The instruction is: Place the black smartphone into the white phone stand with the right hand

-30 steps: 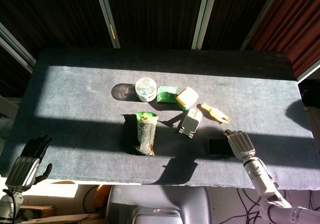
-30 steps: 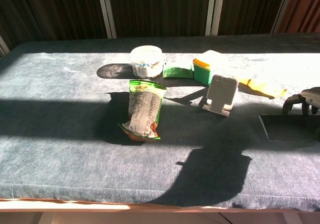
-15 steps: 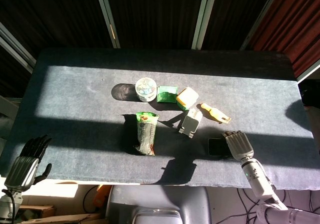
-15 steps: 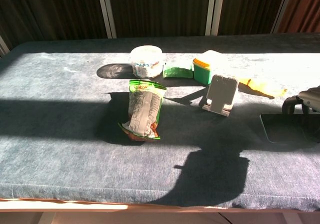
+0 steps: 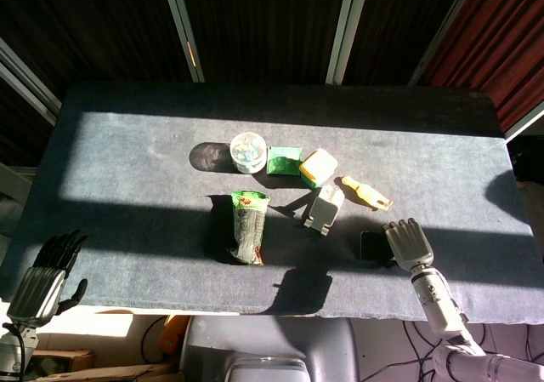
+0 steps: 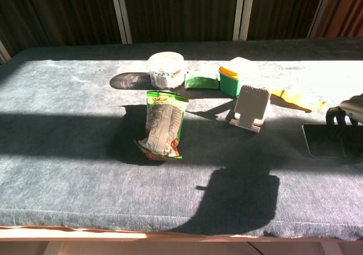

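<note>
1. Sliding to the right since a second ago, the flat black smartphone now lies nearer the table's right edge, and the robot's right hand has shifted with it.
2. That right hand lies palm-down over the phone's right part in the head view, fingers side by side and reaching forward; in the chest view dark fingertips curl down at the phone's far edge. Whether they actually clamp it, the pictures cannot tell.
3. Meanwhile the phone rests flat on the dark grey cloth-covered table, in shadow, well apart from the white plastic phone stand.
4. The stand sits upright in the sun, its slot bare, just in front of a green tub with an orange-and-white lid.
5. Behind and to the left: a small green packet and a round white lidded cup. A yellow bottle-shaped object lies to the stand's right.
6. Centre table, a green-and-white snack bag lies lengthwise.
7. Down at the near-left corner, the left hand hangs off the table, dark fingers slightly apart, holding nothing.
</note>
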`<action>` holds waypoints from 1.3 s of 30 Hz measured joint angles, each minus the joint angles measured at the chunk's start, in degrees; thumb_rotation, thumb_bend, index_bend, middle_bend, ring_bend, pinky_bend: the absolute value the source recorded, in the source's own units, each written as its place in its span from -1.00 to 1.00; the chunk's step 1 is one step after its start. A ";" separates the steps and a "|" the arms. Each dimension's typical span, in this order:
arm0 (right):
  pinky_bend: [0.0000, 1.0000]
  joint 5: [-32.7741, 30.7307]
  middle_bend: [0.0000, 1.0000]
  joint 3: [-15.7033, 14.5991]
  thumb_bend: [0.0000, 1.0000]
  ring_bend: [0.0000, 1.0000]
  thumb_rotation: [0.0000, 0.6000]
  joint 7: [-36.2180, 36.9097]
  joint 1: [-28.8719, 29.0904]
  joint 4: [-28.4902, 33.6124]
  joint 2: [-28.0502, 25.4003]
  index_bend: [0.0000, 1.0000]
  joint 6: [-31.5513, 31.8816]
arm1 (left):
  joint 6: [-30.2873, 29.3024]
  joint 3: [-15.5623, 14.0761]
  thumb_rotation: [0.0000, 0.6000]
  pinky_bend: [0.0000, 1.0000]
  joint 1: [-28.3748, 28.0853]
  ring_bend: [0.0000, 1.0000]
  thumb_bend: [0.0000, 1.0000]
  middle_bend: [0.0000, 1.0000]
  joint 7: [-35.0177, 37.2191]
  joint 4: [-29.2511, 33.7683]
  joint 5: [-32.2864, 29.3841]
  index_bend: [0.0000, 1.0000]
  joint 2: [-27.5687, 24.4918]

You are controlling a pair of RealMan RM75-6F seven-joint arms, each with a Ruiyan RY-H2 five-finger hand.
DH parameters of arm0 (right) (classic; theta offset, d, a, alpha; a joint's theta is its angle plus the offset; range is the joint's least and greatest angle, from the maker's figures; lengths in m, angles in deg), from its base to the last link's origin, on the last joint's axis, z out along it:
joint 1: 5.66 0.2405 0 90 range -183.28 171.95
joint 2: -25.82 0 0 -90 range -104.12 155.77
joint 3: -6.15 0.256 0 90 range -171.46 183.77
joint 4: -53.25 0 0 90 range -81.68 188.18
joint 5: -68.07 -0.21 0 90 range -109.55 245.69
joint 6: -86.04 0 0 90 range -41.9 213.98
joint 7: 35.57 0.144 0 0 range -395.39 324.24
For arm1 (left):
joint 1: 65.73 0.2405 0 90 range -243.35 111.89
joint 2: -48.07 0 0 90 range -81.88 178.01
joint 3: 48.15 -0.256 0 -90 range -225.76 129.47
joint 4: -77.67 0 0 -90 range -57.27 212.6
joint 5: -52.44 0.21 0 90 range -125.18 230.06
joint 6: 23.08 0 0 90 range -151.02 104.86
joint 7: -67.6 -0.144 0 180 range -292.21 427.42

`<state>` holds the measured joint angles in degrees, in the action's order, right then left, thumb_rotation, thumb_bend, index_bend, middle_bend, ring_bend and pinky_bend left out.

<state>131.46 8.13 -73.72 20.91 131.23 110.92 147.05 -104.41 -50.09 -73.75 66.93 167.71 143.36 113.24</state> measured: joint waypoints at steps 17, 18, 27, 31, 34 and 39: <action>-0.03 -1.34 0.29 1.25 -0.34 0.04 1.00 -1.20 0.76 -3.29 1.02 0.82 -0.40 | 0.25 0.10 1.00 -0.87 -0.07 -1.00 -0.13 -1.00 -0.18 0.07 -0.30 -1.00 0.04; -0.03 -1.27 0.29 1.34 -0.34 0.04 1.00 -1.14 0.79 -3.27 0.96 0.82 -0.28 | 0.30 0.10 1.00 -0.87 -0.08 -1.00 -0.14 -1.00 -0.18 0.06 -0.34 -1.00 0.05; -0.03 0.51 0.29 2.22 -0.34 0.04 1.00 -2.89 1.35 -0.58 -1.37 0.82 2.26 | 0.56 0.15 1.00 -0.87 -0.19 -1.00 -0.13 -1.00 -0.17 0.06 -0.50 -1.00 0.06; -0.03 1.92 0.29 2.03 -0.34 0.04 1.00 -7.16 2.26 0.47 -2.74 0.82 3.09 | 0.61 0.17 1.00 -0.87 -0.21 -1.00 -0.13 -1.00 -0.26 0.06 -0.57 -1.00 0.11; -0.03 3.35 0.29 1.75 -0.34 0.03 1.00 -11.94 3.19 1.35 -3.90 0.82 3.92 | 0.83 0.21 1.00 -0.87 -0.32 -1.00 -0.14 -1.00 -0.43 0.06 -0.66 -1.00 0.17; -0.05 5.61 0.29 1.38 -0.34 0.02 1.00 -22.77 4.90 2.81 -5.53 0.82 5.86 | 1.20 0.17 1.00 -0.87 -0.48 -1.00 -0.13 -1.00 -0.74 0.10 -0.74 -1.00 0.32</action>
<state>137.08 9.51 -96.49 25.81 134.04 105.39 152.91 -103.20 -49.92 -74.23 66.20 167.81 142.62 113.56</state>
